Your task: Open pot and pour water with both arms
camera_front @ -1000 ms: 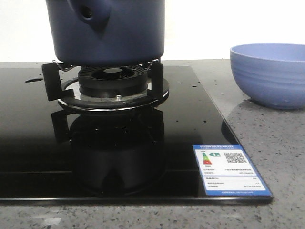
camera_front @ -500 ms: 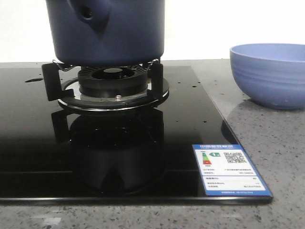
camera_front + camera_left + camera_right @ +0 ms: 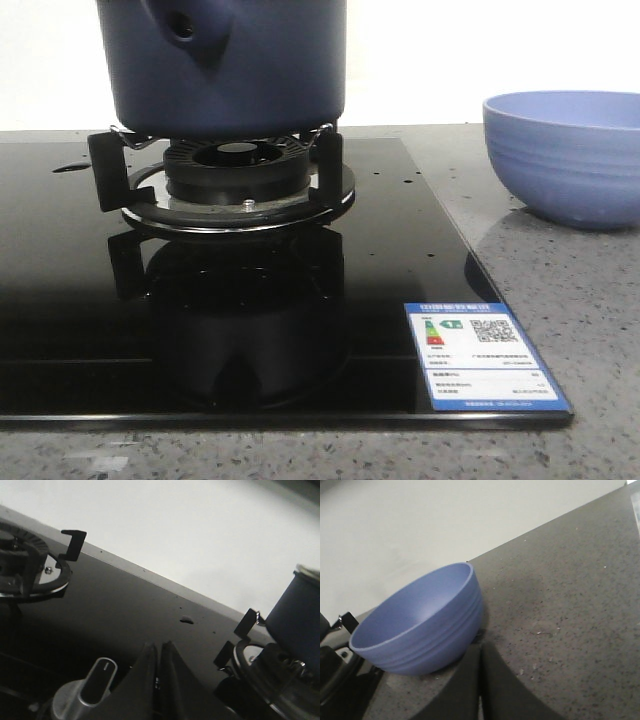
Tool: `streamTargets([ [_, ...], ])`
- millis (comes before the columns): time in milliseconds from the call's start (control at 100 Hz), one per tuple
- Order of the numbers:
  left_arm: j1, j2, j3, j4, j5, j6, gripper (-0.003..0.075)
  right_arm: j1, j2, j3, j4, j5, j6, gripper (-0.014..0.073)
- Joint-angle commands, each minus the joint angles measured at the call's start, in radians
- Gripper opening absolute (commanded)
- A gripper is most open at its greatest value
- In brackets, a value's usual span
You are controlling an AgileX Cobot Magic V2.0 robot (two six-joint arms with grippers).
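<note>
The pot [image 3: 228, 65] sits on the burner [image 3: 238, 170], my landmark. Left of the burner, my left gripper [image 3: 159, 680] hangs low over the black hob, fingers pressed together, empty. Right of it, my right gripper [image 3: 480, 685] is likewise closed, just beside the bowl [image 3: 420, 627]; a careless swing could knock that bowl.

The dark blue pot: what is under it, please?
Under the pot is a black gas burner with prongs of a pot support on the glass hob. The top of the burner is covered by the pot's base.
</note>
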Motion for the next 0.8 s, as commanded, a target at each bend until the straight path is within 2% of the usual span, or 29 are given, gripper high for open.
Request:
streamTargets([
  [0, -0.005, -0.027, 0.032, -0.161, -0.082, -0.008, -0.0020, 0.001, -0.018, 0.025, 0.093, -0.087, -0.006, -0.0062],
  [100, -0.005, -0.027, 0.019, -0.265, -0.083, -0.008, -0.0020, 0.001, -0.018, 0.002, 0.115, -0.080, -0.006, -0.0062],
  [250, -0.005, -0.023, -0.081, -0.211, 0.005, 0.052, -0.0020, 0.001, 0.000, -0.104, 0.066, 0.019, -0.039, -0.0061],
  [420, -0.005, 0.077, -0.310, -0.160, 0.221, 0.299, -0.0020, 0.001, 0.158, -0.303, -0.031, 0.204, -0.150, -0.0060],
  [540, -0.005, 0.183, -0.451, -0.160, 0.370, 0.447, -0.0020, 0.017, 0.305, -0.436, -0.039, 0.308, -0.218, -0.0060],
  [590, -0.031, 0.224, -0.499, -0.162, 0.403, 0.497, -0.0020, 0.036, 0.361, -0.486, -0.039, 0.343, -0.228, -0.0060],
  [790, -0.170, 0.347, -0.605, -0.175, 0.412, 0.507, -0.0020, 0.142, 0.519, -0.625, -0.039, 0.424, -0.349, -0.0060],
])
